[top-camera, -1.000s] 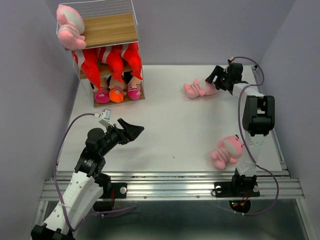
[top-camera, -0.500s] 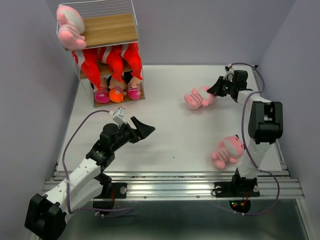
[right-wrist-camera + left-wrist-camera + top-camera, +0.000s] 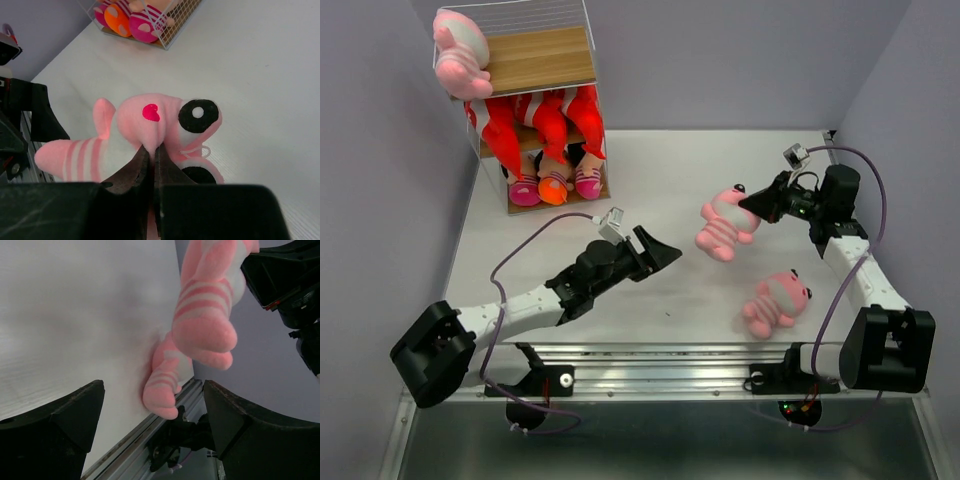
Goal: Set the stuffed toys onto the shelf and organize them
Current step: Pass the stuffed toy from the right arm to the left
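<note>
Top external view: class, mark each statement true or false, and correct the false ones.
1. The right jaws are shut on the held pink animal. True.
2. The left jaws grip a red shark. False: they are open and empty.
3. The red sharks are in the shelf. True.
4. The shelf's top is bare. False: the top pink animal lies at its left end.
5. The third pink animal lies on the table. True.

striped animal (image 3: 150, 125): soft plush cloth
shelf (image 3: 540, 58): wood boards, white wire
desk (image 3: 650, 190): matt white, smooth
</note>
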Robot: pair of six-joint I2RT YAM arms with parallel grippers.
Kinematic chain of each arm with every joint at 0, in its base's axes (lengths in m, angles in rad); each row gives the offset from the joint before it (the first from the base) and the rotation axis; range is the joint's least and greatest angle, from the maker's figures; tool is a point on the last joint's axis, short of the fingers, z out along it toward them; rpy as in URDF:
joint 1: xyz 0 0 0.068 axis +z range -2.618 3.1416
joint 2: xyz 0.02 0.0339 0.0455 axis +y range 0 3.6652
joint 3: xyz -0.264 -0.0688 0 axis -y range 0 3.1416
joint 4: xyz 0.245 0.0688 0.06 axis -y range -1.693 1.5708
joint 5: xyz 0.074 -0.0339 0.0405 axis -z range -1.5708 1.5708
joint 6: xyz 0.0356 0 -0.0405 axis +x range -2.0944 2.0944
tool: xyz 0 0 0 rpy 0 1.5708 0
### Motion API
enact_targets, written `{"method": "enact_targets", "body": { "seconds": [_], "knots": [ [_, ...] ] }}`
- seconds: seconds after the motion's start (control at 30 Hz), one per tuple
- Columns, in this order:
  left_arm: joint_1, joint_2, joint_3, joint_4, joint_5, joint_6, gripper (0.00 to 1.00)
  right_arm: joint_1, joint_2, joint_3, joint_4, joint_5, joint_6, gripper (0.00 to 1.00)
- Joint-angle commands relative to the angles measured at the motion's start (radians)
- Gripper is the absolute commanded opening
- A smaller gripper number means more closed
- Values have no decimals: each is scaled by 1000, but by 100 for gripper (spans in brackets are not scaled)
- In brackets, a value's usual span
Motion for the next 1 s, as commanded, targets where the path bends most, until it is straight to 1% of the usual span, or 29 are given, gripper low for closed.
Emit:
{"method": "enact_targets", "body": {
  "seconds": [0.0, 0.03, 0.2, 0.33, 0.43, 0.47, 0.6, 0.77, 0.87, 0.97],
  "knots": [
    [-96, 99, 136, 152, -117, -92, 89, -1, -38, -46, -13, -82, -108, 1],
    [-125, 116, 167, 158, -126, -103, 89, -1, -45, -56, -36, -84, -128, 1],
    [-168, 216, 237, 189, -140, -174, 82, -1, -104, -69, -102, -101, -182, 2],
    [-187, 277, 270, 188, -117, -192, 75, -1, -130, -74, -103, -113, -170, 2],
    [-201, 313, 305, 154, -110, -192, 73, -1, -148, -68, -103, -107, -161, 3],
    [-202, 318, 311, 140, -110, -186, 71, -1, -151, -66, -103, -105, -159, 3],
    [-208, 316, 323, 71, -132, -160, 71, -1, -159, -50, -103, -88, -153, 3],
    [-208, 267, 316, -12, -182, -125, 75, -1, -156, -14, -105, -85, -145, 4],
    [-208, 262, 314, -18, -174, -112, 76, -1, -150, -4, -103, -104, -130, 4],
    [-210, 284, 322, -17, -137, -114, 77, -1, -150, 7, -103, -124, -115, 6]
  ]
}}
